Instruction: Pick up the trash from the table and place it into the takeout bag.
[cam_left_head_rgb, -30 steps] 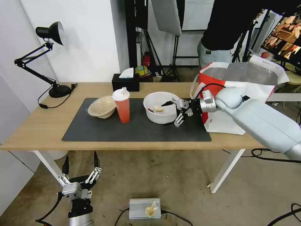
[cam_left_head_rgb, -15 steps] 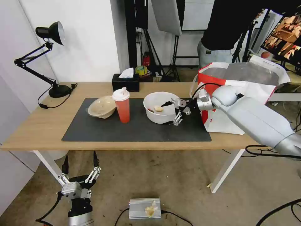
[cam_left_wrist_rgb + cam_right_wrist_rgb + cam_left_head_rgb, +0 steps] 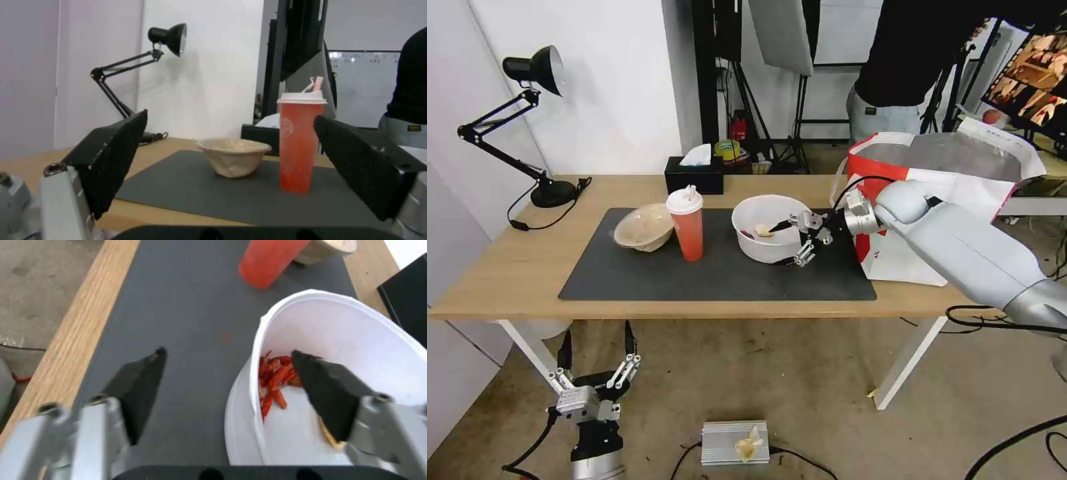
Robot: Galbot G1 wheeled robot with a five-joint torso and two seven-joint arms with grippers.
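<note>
Fingers (image 3: 331,396) of right gripper (image 3: 787,241) spread, straddling near wall of one large white round bowl (image 3: 767,227) on the light-wood counter (image 3: 507,273)'s grey mat (image 3: 720,273); nothing gripped. Also one red lidded cup (image 3: 687,223), one beige paper bowl (image 3: 642,227). Left gripper (image 3: 597,347) spread wide in front of counter.

Bright, even indoor light, soft faint shadows on the table (image 3: 520,273), wrist views slightly blurred (close fingers (image 3: 329,400) softest)

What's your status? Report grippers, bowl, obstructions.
Right gripper open, straddling near wall of large white round bowl, one finger inside. Left gripper open, parked in front of light-wood table. Bowl on mat, not lifted. Red-and-white takeout bag beside it, path unobstructed.
</note>
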